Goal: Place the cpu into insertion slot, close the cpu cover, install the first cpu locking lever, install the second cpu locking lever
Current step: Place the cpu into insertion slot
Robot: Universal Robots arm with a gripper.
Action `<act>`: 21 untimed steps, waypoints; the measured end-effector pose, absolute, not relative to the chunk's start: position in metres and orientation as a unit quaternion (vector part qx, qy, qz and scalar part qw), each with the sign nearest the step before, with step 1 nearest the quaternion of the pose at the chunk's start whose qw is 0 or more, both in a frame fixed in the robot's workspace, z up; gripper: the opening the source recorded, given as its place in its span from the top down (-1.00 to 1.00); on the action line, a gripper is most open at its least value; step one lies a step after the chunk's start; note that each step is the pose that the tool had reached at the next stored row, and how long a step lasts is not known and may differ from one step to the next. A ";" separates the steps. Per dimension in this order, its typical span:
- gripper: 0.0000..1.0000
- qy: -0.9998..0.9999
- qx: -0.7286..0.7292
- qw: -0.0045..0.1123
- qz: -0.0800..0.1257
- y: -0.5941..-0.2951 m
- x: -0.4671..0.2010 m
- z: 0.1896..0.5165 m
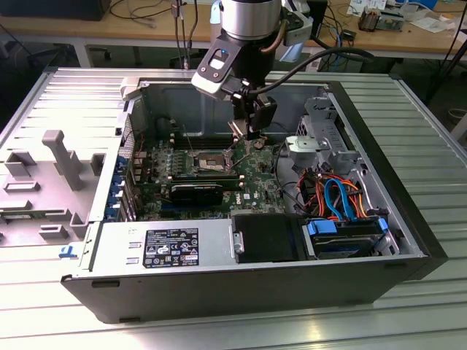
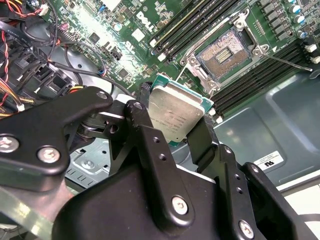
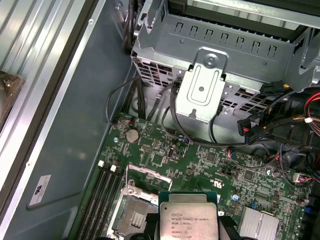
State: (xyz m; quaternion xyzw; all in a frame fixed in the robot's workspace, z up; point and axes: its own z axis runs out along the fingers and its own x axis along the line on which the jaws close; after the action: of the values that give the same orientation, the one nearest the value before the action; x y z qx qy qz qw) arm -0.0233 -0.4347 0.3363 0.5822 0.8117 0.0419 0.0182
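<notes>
My gripper hangs inside the open computer case, just to the exterior view's right of the insertion slot. It is shut on the cpu, a small square chip with a silvery-tan face, held by its edges between the two black fingers. In both wrist views the slot lies uncovered, with a dark pin field and a silvery rim. The chip sits above the green board, beside the slot and apart from it. The cpu cover appears to stand raised at the slot's edge. A thin lever wire sticks out beside the slot.
Long black empty memory slots flank the slot. A metal drive cage and bundles of coloured cables lie to the exterior view's right. A black fan shroud and the power supply fill the case's near side.
</notes>
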 end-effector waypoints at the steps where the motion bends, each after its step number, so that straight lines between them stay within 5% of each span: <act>1: -0.09 0.811 0.583 0.018 0.042 -0.435 -0.023 0.336; 21: -0.09 0.803 0.594 0.019 0.042 -0.435 -0.023 0.336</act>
State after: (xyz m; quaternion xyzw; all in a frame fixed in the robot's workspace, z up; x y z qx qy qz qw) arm -0.0234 -0.4348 0.3360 0.5936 0.8034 0.0417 0.0188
